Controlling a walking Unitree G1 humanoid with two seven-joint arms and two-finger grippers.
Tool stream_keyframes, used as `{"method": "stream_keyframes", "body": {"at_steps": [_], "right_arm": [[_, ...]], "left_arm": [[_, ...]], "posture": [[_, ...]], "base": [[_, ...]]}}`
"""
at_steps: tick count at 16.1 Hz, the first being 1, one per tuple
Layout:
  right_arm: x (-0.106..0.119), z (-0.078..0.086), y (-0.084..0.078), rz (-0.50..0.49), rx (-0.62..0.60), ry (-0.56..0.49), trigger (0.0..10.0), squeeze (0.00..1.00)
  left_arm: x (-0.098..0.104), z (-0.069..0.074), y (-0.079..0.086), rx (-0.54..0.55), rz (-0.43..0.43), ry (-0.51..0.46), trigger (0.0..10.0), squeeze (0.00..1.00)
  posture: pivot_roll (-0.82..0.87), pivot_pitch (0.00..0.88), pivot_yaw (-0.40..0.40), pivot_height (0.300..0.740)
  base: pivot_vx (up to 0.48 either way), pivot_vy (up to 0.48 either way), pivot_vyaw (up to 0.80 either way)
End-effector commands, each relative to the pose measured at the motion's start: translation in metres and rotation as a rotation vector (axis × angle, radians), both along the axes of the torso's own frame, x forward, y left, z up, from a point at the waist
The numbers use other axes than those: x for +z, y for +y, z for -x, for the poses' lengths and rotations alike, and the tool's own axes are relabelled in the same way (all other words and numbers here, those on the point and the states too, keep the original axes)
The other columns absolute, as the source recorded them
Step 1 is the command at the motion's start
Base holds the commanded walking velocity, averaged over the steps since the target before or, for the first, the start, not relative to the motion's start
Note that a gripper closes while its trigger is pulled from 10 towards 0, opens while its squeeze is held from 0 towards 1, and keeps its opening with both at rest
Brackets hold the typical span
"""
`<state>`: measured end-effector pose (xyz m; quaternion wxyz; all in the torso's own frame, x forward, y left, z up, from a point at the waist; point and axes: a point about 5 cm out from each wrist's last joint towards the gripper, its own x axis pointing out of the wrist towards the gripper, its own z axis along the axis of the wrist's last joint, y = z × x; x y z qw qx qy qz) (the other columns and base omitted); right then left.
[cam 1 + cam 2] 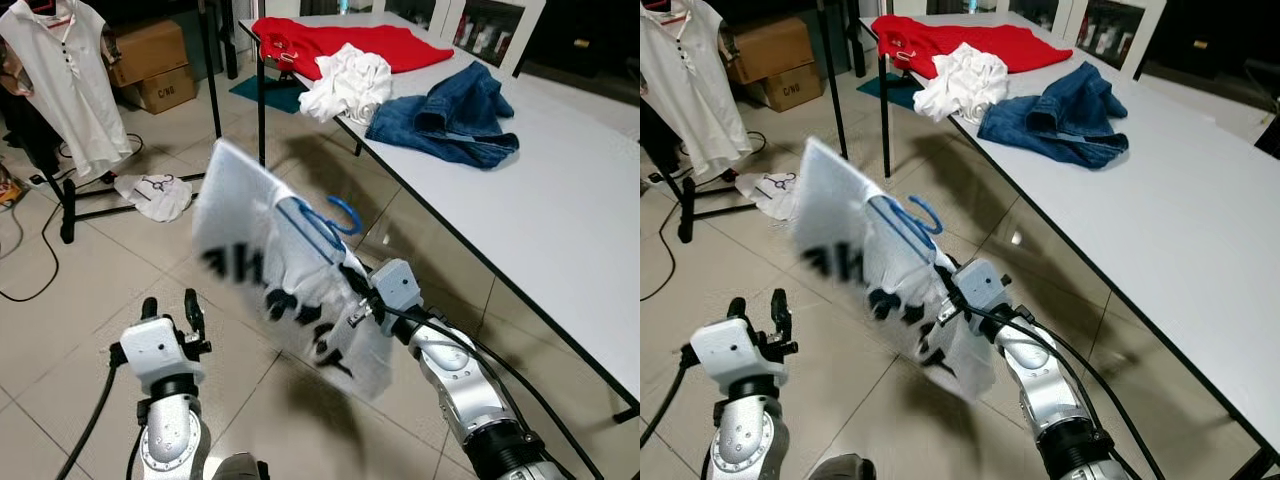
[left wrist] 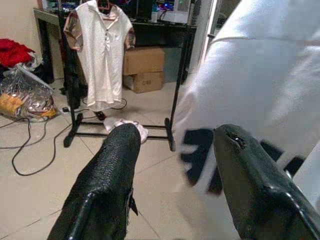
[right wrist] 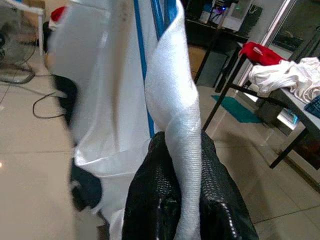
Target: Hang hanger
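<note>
One white shirt with black lettering [image 1: 290, 270] on a blue hanger [image 1: 325, 225] hangs blurred over the tiled floor, pinched in the right tool [image 3: 182, 165].
Right wrist view shows its fingers clamped on bunched fabric; left tool [image 2: 172, 150] gapes empty. Beyond stand a clothes rack [image 2: 75, 100] with a cream shirt [image 2: 102, 50], and the desk [image 1: 560, 200] bearing jeans [image 1: 450, 115].
</note>
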<state>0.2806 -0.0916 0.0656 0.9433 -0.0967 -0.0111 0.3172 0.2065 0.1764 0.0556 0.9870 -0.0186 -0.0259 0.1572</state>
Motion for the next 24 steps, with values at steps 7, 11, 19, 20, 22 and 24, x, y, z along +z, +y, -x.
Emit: {"method": "stream_keyframes", "body": {"at_steps": [7, 11, 19, 20, 22, 24], "right_arm": [[0.002, -0.006, -0.004, 0.014, -0.011, -0.015, 10.0, 0.0], [0.0, -0.006, -0.001, 0.026, 0.019, -0.009, 10.0, 0.0], [0.007, -0.008, 0.012, 0.011, 0.075, -0.024, 10.0, 0.0], [0.008, -0.008, 0.012, 0.009, 0.078, -0.026, 10.0, 0.0], [0.009, -0.009, 0.013, 0.012, 0.079, -0.03, 10.0, 0.0], [0.01, -0.008, 0.014, 0.017, 0.098, -0.043, 10.0, 0.0]], "left_arm": [[0.001, -0.003, -0.013, -0.042, -0.005, -0.018, 10.0, 0.0], [0.003, -0.005, -0.012, -0.025, -0.005, -0.031, 10.0, 0.0], [0.006, -0.007, -0.01, -0.009, -0.02, -0.047, 10.0, 0.0], [0.006, -0.008, -0.01, -0.008, -0.022, -0.048, 10.0, 0.0], [0.006, -0.008, -0.01, -0.005, -0.022, -0.05, 10.0, 0.0], [0.006, -0.007, -0.011, -0.004, -0.021, -0.051, 10.0, 0.0]], "posture": [[0.07, 0.016, -0.055, 0.74], [0.08, 0.018, -0.062, 0.74], [0.09, 0.027, -0.073, 0.74], [0.09, 0.027, -0.073, 0.74], [0.09, 0.029, -0.073, 0.74], [0.09, 0.03, -0.074, 0.74]], "base": [[0.0, 0.0, 0.0], [0.079, 0.0, 0.0], [0.428, 0.0, 0.0], [0.472, 0.0, 0.0], [0.476, 0.0, 0.0], [0.48, 0.0, 0.4]]}}
